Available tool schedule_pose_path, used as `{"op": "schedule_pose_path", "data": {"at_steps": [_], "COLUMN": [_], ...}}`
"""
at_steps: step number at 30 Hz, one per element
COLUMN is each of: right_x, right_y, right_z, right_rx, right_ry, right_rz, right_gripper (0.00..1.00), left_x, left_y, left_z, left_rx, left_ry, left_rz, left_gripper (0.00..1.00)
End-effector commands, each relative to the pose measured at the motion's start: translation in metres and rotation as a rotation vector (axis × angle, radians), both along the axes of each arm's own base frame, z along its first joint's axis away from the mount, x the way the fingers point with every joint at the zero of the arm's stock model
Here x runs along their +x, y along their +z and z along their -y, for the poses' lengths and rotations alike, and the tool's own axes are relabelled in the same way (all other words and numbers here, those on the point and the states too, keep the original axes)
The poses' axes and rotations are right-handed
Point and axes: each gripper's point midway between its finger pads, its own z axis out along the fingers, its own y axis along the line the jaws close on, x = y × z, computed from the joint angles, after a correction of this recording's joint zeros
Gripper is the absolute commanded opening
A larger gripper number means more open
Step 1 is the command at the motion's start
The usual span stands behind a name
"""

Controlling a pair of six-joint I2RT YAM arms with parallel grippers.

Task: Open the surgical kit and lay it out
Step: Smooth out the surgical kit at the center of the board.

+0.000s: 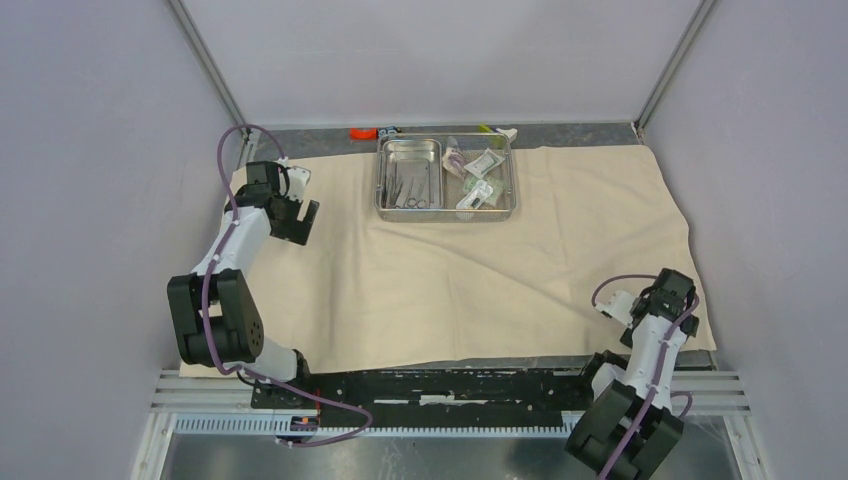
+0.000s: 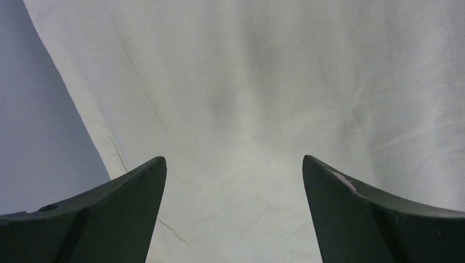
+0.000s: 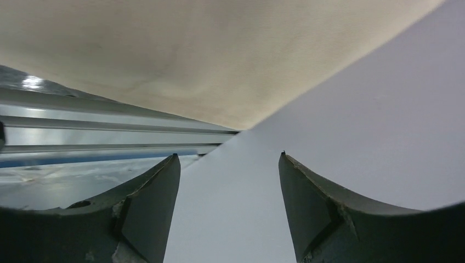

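Note:
The beige cloth wrap (image 1: 480, 290) lies spread flat over the table. At its back middle stands the steel tray (image 1: 511, 185), with a smaller inner tray (image 1: 410, 157) in its left half. Thin metal instruments (image 1: 410, 192) lie in the left half and small sealed packets (image 1: 478, 175) in the right. My left gripper (image 1: 298, 228) hovers open over the cloth's left part, and its wrist view shows only bare cloth (image 2: 274, 82) between the fingers (image 2: 233, 158). My right gripper (image 1: 693, 322) stands open and holds nothing at the cloth's near right corner (image 3: 192, 55), its jaws (image 3: 229, 154) facing the grey wall.
Grey walls close in on the left, right and back. An aluminium rail (image 1: 450, 385) runs along the near edge. Behind the tray lie a small orange piece (image 1: 362, 133) and a yellow-green and white object (image 1: 500, 131).

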Motion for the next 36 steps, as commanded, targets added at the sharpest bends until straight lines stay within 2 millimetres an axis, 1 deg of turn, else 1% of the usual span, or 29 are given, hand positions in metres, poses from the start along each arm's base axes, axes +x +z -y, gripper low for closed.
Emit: {"op": "schedule_pose_path", "data": {"at_steps": [1, 4, 7, 13, 16, 20, 23, 27, 29, 31, 33, 36], "right_x": [-0.009, -0.011, -0.013, -0.006, -0.001, 0.007, 0.013, 0.020, 0.026, 0.034, 0.043, 0.058], "right_y": [-0.014, -0.021, -0.026, -0.029, -0.029, -0.027, -0.027, -0.025, -0.018, -0.009, 0.003, 0.022], "right_z": [0.003, 0.005, 0.012, 0.029, 0.038, 0.048, 0.051, 0.053, 0.052, 0.052, 0.051, 0.045], "right_rx": [0.032, 0.051, 0.034, 0.000, -0.018, -0.041, -0.040, -0.021, -0.005, 0.005, 0.003, 0.008], "right_ry": [-0.028, -0.061, -0.092, -0.143, -0.161, -0.171, -0.168, -0.170, -0.161, -0.142, -0.118, -0.072], "right_rz": [0.000, 0.014, 0.025, 0.076, 0.099, 0.126, 0.139, 0.165, 0.191, 0.234, 0.275, 0.337], "right_gripper": [0.75, 0.78, 0.81, 0.83, 0.82, 0.76, 0.66, 0.44, 0.34, 0.28, 0.22, 0.10], "left_x": [0.012, 0.014, 0.015, 0.018, 0.019, 0.018, 0.018, 0.018, 0.018, 0.019, 0.021, 0.023], "left_y": [0.008, 0.005, 0.003, 0.001, 0.001, 0.000, 0.000, -0.001, -0.002, -0.002, -0.002, -0.002], "left_z": [-0.001, 0.001, 0.001, 0.000, 0.000, 0.000, 0.000, -0.001, 0.000, 0.000, 0.000, 0.000], "left_rx": [0.018, 0.014, 0.013, 0.016, 0.015, 0.014, 0.016, 0.017, 0.016, 0.016, 0.016, 0.014], "left_ry": [-0.031, -0.038, -0.041, -0.044, -0.044, -0.043, -0.039, -0.038, -0.038, -0.038, -0.039, -0.040], "left_rz": [0.034, 0.031, 0.023, 0.020, 0.020, 0.016, 0.017, 0.014, 0.011, 0.012, 0.012, 0.011], "left_gripper": [1.00, 1.00, 1.00, 1.00, 1.00, 1.00, 1.00, 1.00, 1.00, 1.00, 1.00, 1.00]}}
